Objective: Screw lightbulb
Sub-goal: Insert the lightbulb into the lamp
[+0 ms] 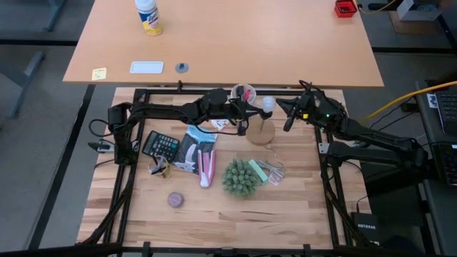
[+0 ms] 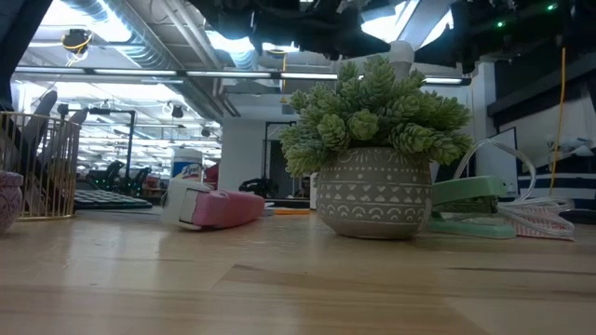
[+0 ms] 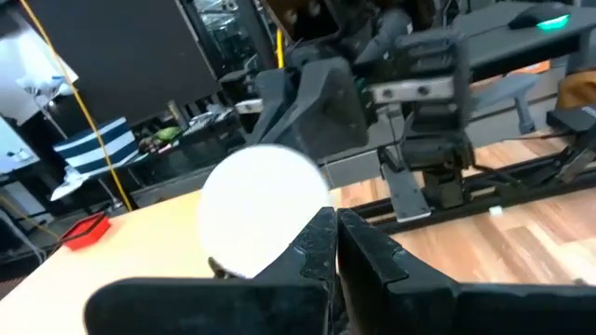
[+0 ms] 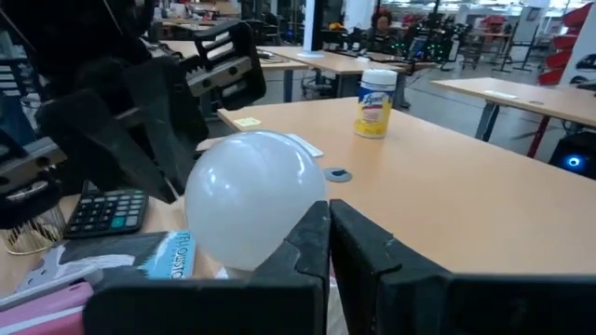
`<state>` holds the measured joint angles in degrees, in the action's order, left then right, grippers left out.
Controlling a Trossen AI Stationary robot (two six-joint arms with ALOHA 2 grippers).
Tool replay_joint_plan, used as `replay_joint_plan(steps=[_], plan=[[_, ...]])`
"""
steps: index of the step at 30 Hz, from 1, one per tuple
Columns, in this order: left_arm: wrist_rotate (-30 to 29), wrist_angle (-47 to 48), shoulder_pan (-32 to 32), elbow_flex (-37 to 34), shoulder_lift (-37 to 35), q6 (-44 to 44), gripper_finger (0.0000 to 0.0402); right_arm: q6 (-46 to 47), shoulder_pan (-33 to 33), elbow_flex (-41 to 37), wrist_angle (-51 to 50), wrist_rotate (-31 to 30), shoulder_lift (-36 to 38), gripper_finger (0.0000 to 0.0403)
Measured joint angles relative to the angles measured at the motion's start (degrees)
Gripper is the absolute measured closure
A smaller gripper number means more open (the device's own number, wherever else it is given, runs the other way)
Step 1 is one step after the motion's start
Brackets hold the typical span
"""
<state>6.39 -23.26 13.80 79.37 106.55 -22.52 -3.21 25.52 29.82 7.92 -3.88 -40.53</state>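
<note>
The white lightbulb (image 1: pixel 268 105) stands upright above the round wooden disc (image 1: pixel 260 135) at the table's far middle; the screw base does not show, but a bit of the black socket under the bulb does. My left gripper (image 1: pixel 254 110) comes level from the table's left, shut, its tips right beside the bulb's glass (image 3: pixel 265 209). My right gripper (image 1: pixel 283 109) comes level from the right, also shut, and the high view shows a small gap between it and the bulb (image 4: pixel 256 200). Neither gripper has anything between its fingers. My left gripper has its shut fingertips (image 3: pixel 321 233) level against the edge of the bulb's round glass (image 3: pixel 303 219), coming from the table's left. I cannot tell whether they touch it. The bulb stays upright on the disc.
A white cup (image 1: pixel 244 93) stands just behind the left gripper. Nearer the front are a potted plant (image 1: pixel 239 178), a green stapler (image 1: pixel 258 170), a pink tool (image 1: pixel 207 168), a calculator (image 1: pixel 161 145), a wire basket (image 1: pixel 158 168) and a small puck (image 1: pixel 176 200).
</note>
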Motion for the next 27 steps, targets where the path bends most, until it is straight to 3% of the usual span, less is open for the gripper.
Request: replay_joint_plan(steps=[21,27], plan=[[-3.94,1.46,1.8,0.0,0.06,0.06,0.0396,0.4,0.07,0.0,-0.44,3.88,0.07,0.0386],[-4.73,1.65,2.58,0.0,0.06,0.26,0.0396,0.45,0.01,0.0,-0.57,7.76,0.07,0.0386]])
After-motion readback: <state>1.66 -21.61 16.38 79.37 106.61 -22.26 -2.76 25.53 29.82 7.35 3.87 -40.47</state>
